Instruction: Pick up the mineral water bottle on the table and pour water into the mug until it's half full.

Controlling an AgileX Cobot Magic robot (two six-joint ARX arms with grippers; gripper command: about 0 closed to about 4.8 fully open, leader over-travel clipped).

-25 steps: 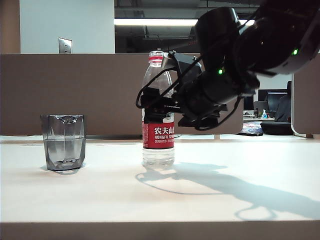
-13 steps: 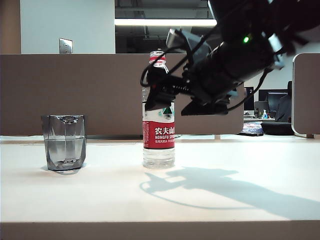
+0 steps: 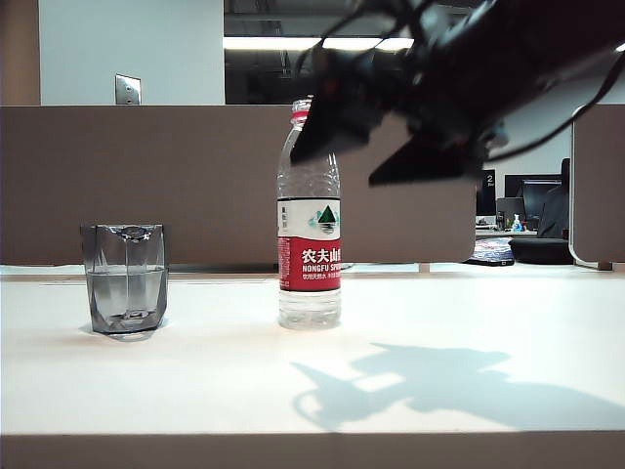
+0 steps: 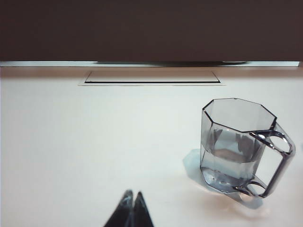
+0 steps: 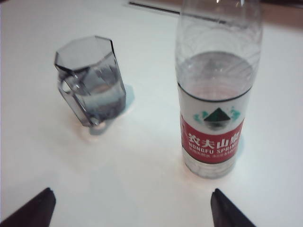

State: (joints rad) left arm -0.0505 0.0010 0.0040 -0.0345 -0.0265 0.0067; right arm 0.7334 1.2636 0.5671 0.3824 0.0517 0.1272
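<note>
Looking at the mineral water bottle (image 3: 309, 215), I see it standing upright a little left of centre in the exterior view, on the table (image 3: 488, 322), with no cap visible in the wrist picture and its red-and-white label facing the camera. In the right wrist view the bottle (image 5: 215, 90) shows water filling only its lower body, up to just above the label. Well apart from it, at the left of the exterior frame, the mug (image 3: 124, 278) sits upright on the white top, and a level of water (image 3: 125, 288) shows through its smoky walls at about half its height. The left wrist view gives me the mug (image 4: 239, 142) at lower right, eight-sided at the rim, with a handle on its side. My right gripper (image 3: 376, 147) hangs in the upper middle and right of the exterior frame, above the table and by the bottle's shoulder and neck, its dark fingers spread wide and holding nothing; in its own camera the two fingertips (image 5: 33, 210) sit in the bottom corners with the bottle between and beyond them. My left gripper (image 4: 131, 208) shows only as two dark tips pressed together at the bottom edge of its view, closed on nothing, over bare table near the mug.
</note>
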